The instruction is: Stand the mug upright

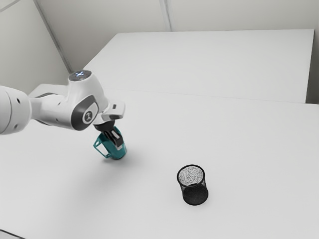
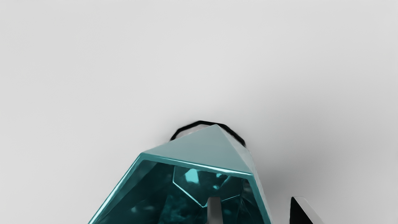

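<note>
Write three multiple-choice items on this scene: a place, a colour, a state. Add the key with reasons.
1. Where is the black cup?
A) Exterior view's right of the mug
B) Exterior view's left of it
C) Inside it

2. What colour is the mug?
A) Red
B) Teal
C) Yellow

3. How do the tool's fingers stand?
A) Both inside the mug
B) Both outside
C) One inside, one outside

Key:
1 A: the exterior view shows it there.
2 B: teal in both views.
3 C: the wrist view shows the mug's wall between them.
</note>
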Motion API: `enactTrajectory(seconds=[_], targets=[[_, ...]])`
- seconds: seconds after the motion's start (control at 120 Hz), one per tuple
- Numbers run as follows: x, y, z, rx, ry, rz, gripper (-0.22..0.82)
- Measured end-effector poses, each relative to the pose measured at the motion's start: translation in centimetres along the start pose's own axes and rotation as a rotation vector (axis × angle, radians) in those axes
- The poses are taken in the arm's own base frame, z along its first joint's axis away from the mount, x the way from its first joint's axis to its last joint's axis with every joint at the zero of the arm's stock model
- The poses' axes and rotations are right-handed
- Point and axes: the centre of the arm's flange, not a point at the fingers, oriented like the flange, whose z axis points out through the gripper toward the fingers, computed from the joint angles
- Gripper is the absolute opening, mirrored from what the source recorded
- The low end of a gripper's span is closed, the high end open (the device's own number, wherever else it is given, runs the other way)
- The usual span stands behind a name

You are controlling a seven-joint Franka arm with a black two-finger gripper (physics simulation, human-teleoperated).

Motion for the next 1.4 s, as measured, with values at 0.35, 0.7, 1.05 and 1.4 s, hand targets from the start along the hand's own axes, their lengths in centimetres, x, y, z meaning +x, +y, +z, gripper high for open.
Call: enactTrajectory(seconds=[0.35,0.7,1.05,1.4], targets=[[0.7,0.4,-1.1,0.004,0.021,0.014,0.28],[1.0,-1.3,-3.9,0.020,0.064,-0.010,0.45],[5.6,-4.6,-12.2,0.033,0.130,-0.052,0.55],[14.2,-4.9,-14.7,-0.086,-0.009,-0.100,0.59]])
